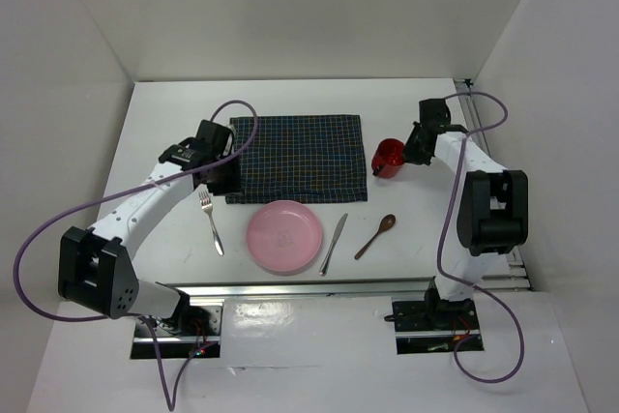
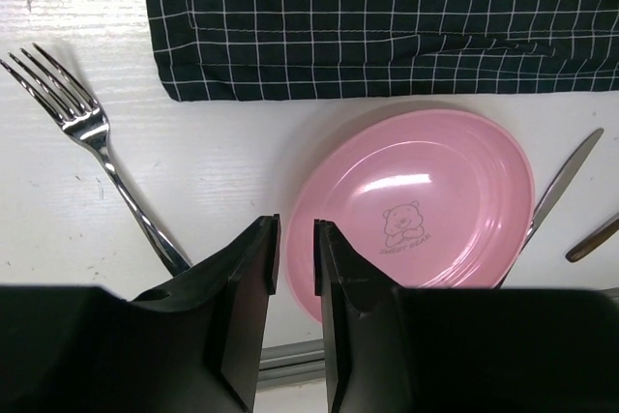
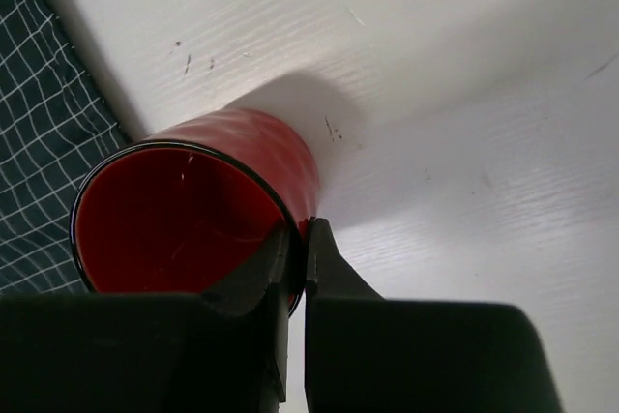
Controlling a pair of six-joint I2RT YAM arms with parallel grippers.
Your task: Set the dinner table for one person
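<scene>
left gripper (image 2: 295, 229): jaws only a crack apart with nothing between them, so I'm calling it empty. On my overhead feed it sits at the left edge of the placemat.

right gripper (image 3: 298, 234): clamped on the rim of the red cup (image 3: 174, 229), one finger inside the wall and one outside. It's a solid pinch as far as I can see.

desk (image 1: 174, 123): the big white top under both grippers, everything's laid out on it. On the right wrist feed it fills the view beyond the cup.

red cup: tipped in the right gripper's grip, with its mouth facing the wrist cam. It's just off the right edge of the cloth. Can't tell if the base is touching the desk.

checked placemat (image 2: 387, 16): dark navy, lying flat past the left gripper's fingertips.

pink plate (image 2: 416, 200): right in front of the left gripper, slightly to its right, with a little bear print in the middle. It's close to the placemat edge but not on it.

fork (image 2: 97, 142): left of the left gripper.

knife (image 2: 566, 181): just beyond the plate's right rim.

wooden spoon (image 1: 375, 236): right of the knife and clear of it, nearer my side than the right gripper.
</scene>
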